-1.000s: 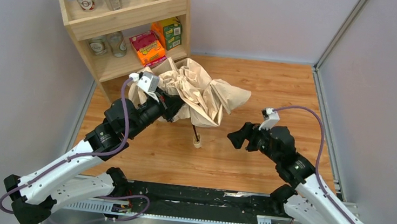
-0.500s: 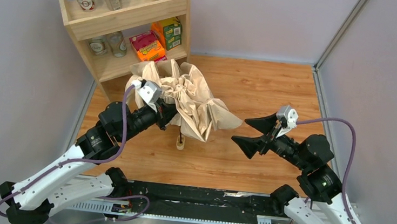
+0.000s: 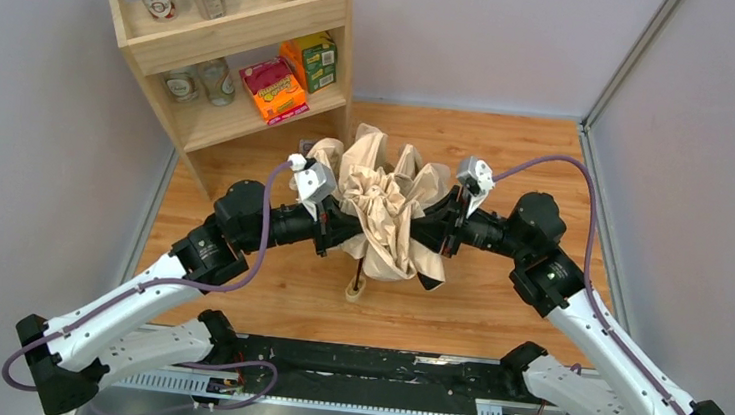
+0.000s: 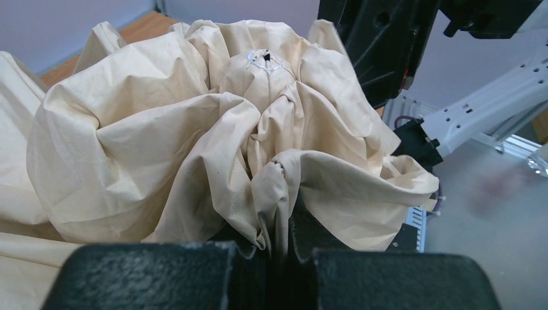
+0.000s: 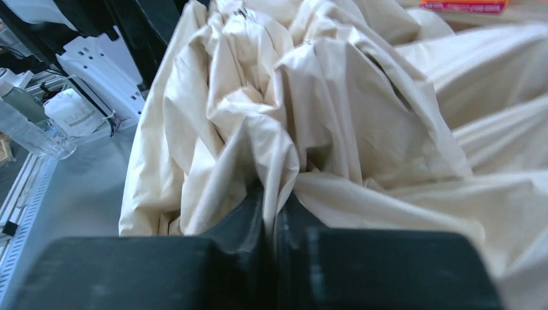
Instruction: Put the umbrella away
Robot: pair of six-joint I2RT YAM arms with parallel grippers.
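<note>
The crumpled beige-fabric folding umbrella (image 3: 386, 207), pinched tight by the left gripper (image 3: 329, 230), has now also been clamped by the previously open right gripper (image 3: 434, 231), enabling gathering.

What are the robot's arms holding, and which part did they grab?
Both hold the umbrella by its beige fabric: the left gripper pinches a fold on one side, the right gripper on the other.

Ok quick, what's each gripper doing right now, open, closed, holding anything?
Left gripper: closed, fingers pinching a fold of the umbrella canopy.
Right gripper: closed, also pinching the umbrella fabric.
</note>
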